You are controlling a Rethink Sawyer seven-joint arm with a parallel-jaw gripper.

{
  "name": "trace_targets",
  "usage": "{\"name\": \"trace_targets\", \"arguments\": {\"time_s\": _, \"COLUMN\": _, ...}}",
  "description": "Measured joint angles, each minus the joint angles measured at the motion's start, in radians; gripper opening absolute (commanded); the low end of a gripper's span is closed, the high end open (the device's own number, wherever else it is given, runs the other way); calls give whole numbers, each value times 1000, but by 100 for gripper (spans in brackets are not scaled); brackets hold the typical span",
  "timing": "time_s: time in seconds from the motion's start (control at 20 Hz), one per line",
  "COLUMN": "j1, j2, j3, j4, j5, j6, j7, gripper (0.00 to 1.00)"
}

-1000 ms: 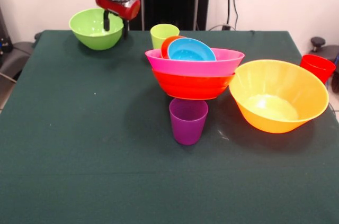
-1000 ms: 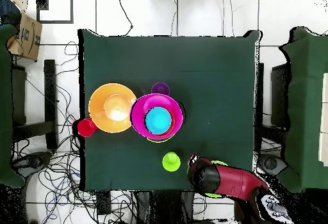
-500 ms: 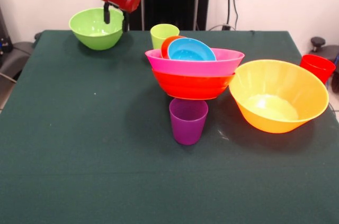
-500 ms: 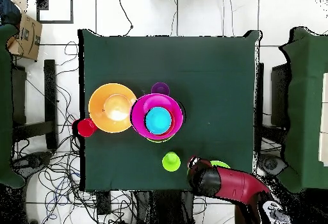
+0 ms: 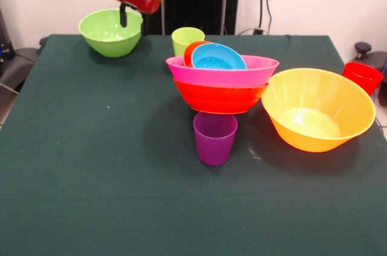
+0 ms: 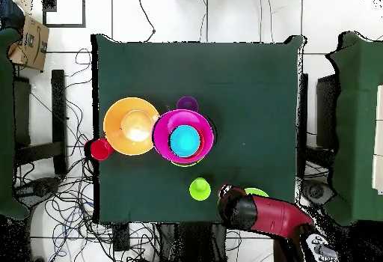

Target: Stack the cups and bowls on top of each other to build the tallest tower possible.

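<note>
My gripper [image 5: 133, 26] is open at the far left, one finger inside and one outside the right rim of a lime green bowl [image 5: 107, 33] that rests on the table. The tower [image 5: 222, 83] stands mid-table: a red-orange bowl [image 5: 221, 98], a pink bowl [image 5: 224, 71], then a blue bowl [image 5: 217, 57] with a small orange-red bowl [image 5: 190, 52] tilted behind it. A lime green rim [image 6: 183, 164] peeks from under it in the overhead view. The purple cup [image 5: 214, 138] stands in front, the lime green cup [image 5: 186, 39] behind. The red cup [image 5: 361, 77] stands at the right edge.
The large orange bowl [image 5: 317, 109] sits upright right of the tower, almost touching it. In the overhead view the arm [image 6: 262, 212] covers most of the lime green bowl [image 6: 258, 192]. Cables lie on the floor round the table [image 6: 254, 87].
My gripper has risen a little at the lime green bowl's rim. The bowl and all other things have stayed in place.
</note>
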Motion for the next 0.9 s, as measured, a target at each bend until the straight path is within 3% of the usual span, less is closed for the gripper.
{"name": "trace_targets", "arguments": {"time_s": 0.9, "j1": 4, "j2": 201, "j3": -42, "j4": -2, "j5": -68, "j6": -31, "j7": 0, "gripper": 100}}
